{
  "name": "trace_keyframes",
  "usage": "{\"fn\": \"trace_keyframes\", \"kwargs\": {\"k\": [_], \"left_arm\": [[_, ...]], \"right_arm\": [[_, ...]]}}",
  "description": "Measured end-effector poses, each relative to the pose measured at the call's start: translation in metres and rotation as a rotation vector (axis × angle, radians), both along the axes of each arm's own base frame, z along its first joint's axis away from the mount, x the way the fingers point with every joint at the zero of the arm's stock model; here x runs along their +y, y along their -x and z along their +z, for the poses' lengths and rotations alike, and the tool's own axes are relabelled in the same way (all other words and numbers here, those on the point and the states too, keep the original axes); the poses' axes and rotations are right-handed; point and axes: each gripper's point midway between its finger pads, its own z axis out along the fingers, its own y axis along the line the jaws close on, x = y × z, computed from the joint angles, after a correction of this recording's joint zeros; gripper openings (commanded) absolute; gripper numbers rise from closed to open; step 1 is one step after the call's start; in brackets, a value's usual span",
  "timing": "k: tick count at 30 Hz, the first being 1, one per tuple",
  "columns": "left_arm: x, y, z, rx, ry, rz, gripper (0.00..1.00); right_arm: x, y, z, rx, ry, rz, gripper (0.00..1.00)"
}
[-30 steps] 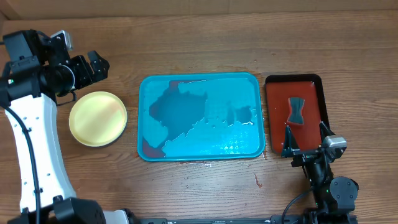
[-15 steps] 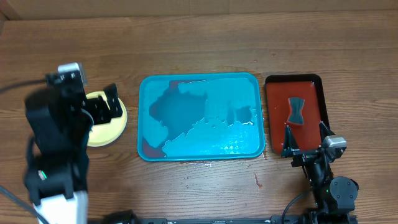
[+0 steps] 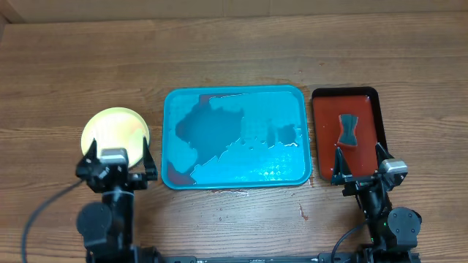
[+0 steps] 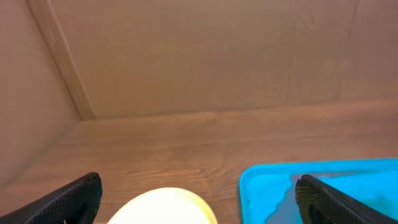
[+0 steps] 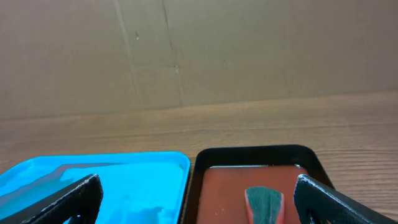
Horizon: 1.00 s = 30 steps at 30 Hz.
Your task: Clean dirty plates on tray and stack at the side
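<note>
Right, the relation I care about is plate to left gripper. The left gripper (image 3: 121,155) is raised at the near edge of the table (image 3: 234,51), its jaws spread as wide as they go and nothing between them. The pale yellow-green plate (image 3: 113,126) lies straight ahead of it, just beyond the fingertips, with its near rim hidden under the gripper body in the overhead view. In the left wrist view the plate shows as a pale dome between the two fingers, closer to the left one. So the left arm is by far the nearer one. The right gripper (image 3: 358,164) is well apart from the plate, on the far side of the teal tray (image 3: 289,164), and it too stands fully open and empty.

The teal tray lies between the two arms with its long axis running left to right. I see no plate on it, only a wet sheen and darker patches. The plate rests on the bare table just left of the tray, not touching it.

My count is one teal tray, one dark red tray (image 3: 325,124) and one dark bow-shaped sponge (image 3: 349,130) on that red tray. The sponge lies directly ahead of the right gripper, its long axis pointing away from it. Of plates I can count only one surface from above. If others are stacked under it, I cannot tell.

I judge the stacking to be done or nearly so.
</note>
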Motion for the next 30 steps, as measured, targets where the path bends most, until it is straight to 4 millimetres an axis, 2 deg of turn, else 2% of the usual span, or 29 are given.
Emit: {"fn": "trace_keyframes", "kwargs": {"k": [7,17,23,30], "left_arm": [[-0.004,0.009,-0.027,-0.030,-0.129,-0.020,1.00],[-0.004,0.007,-0.066,0.020,-0.198,-0.027,1.00],[-0.004,0.006,-0.080,0.046,-0.213,-0.031,1.00],[-0.003,0.006,-0.079,0.040,-0.188,-0.029,1.00]], "right_arm": [[0.000,0.000,0.000,-0.001,0.000,0.000,1.00],[0.000,0.000,0.000,-0.001,0.000,0.000,1.00],[0.000,0.000,0.000,-0.001,0.000,0.000,1.00],[0.000,0.000,0.000,-0.001,0.000,0.000,1.00]]}}
